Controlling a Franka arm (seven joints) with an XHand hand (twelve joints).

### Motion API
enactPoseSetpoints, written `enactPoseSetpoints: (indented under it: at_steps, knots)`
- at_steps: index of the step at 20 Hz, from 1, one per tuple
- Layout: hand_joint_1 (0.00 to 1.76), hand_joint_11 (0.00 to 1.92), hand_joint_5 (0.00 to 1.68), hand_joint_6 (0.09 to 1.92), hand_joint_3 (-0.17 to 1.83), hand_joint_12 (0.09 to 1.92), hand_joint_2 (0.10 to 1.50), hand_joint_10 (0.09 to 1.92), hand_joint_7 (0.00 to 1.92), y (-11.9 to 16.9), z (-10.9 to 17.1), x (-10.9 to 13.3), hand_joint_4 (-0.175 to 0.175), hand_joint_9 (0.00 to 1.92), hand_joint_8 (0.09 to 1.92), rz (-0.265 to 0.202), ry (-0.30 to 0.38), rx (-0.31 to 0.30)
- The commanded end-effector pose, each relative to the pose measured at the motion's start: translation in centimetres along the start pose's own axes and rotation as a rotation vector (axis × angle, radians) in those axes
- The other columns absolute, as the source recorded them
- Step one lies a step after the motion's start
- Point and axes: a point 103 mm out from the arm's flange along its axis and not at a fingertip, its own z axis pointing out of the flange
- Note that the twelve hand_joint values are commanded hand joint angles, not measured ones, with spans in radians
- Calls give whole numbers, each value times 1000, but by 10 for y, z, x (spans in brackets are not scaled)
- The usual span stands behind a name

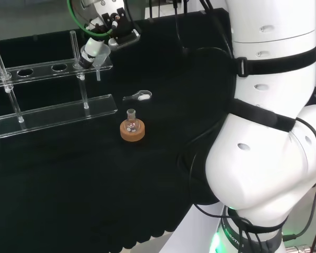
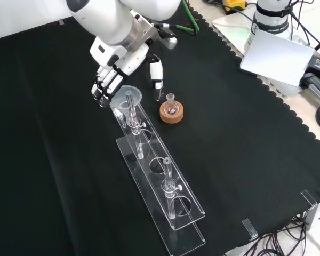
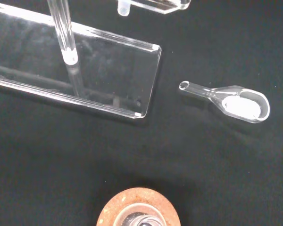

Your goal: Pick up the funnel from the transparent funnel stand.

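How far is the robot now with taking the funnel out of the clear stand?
Done: the hand has reached the end of the funnel stand where the funnel sits. In hand: its fingers are open at the funnel's rim, though contact is hard to confirm. Left: the funnel still looks seated in its hole, so closing the grasp and lifting remain. The flask on its cork ring stands untouched.

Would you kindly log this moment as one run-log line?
stage: grasping | hand: at funnel, fingers open beside rim | funnel: in transparent stand end hole | flask: on cork ring, untouched
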Motion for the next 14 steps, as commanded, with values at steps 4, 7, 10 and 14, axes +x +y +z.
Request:
enactPoseSetpoints:
  at_steps: [4,7,10,14]
  knots:
    - [519,124,0,87,21,1508,755,136,0,3,1,-1,107,0,87,9,-22,-24]
    - [544,129,0,87,17,1522,760,345,0,6,3,0,93,0,87,0,-41,-43]
    - [568,129,0,87,17,1529,765,472,0,10,4,0,84,0,87,-4,-45,-43]
    - [593,125,0,87,19,1543,775,591,0,15,6,1,74,0,87,-5,-51,-26]
